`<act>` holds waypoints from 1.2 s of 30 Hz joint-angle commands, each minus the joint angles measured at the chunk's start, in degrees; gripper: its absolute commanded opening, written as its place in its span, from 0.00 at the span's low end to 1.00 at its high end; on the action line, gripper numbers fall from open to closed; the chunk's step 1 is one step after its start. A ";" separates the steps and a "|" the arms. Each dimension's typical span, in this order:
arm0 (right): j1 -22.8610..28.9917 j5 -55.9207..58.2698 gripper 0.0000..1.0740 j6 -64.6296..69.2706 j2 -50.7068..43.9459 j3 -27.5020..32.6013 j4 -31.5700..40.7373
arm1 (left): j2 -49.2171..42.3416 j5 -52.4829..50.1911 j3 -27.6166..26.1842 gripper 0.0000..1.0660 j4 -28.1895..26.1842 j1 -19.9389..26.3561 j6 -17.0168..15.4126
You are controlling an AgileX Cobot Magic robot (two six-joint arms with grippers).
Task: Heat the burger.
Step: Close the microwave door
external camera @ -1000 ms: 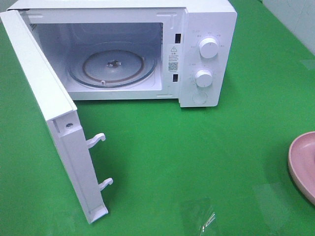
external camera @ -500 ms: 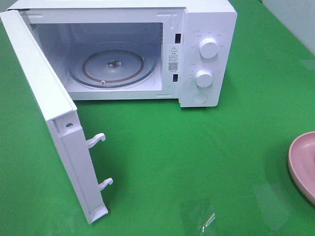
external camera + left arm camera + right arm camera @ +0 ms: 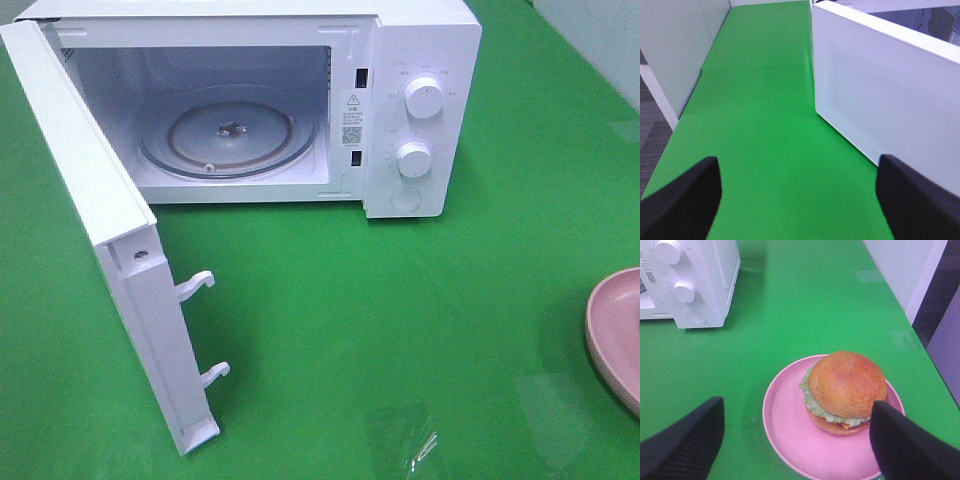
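The burger [image 3: 846, 390], with a golden-brown bun and green lettuce, sits on a pink plate [image 3: 790, 435] in the right wrist view. In the exterior high view only the plate's edge [image 3: 612, 330] shows at the right border and the burger is out of view. My right gripper [image 3: 797, 440] is open, its fingers spread wide, near the plate. My left gripper [image 3: 797, 192] is open over bare green table beside the outer face of the microwave door [image 3: 885, 85]. The white microwave [image 3: 410, 110] stands with its door [image 3: 110, 260] swung open and its glass turntable [image 3: 228, 132] bare.
Neither arm shows in the exterior high view. The open door juts toward the front left of the green table [image 3: 400, 330]. A white wall panel [image 3: 675, 55] runs along the table's edge in the left wrist view.
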 commanded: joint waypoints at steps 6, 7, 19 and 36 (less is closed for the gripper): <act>-0.17 -0.34 0.71 -0.40 -1.55 0.23 -0.29 | 5.96 -10.26 -0.34 0.36 0.23 -0.29 -0.06; -0.17 -0.34 0.71 -0.40 -1.55 0.23 -0.29 | 8.59 -12.72 -0.23 0.26 0.23 -0.29 -0.06; -0.17 -0.34 0.71 -0.40 -1.55 0.23 -0.29 | 22.12 -33.80 3.44 0.00 -0.74 -0.29 0.00; -0.17 -0.34 0.71 -0.40 -1.55 0.23 -0.29 | 39.99 -75.23 19.42 0.00 -1.43 -0.29 -0.06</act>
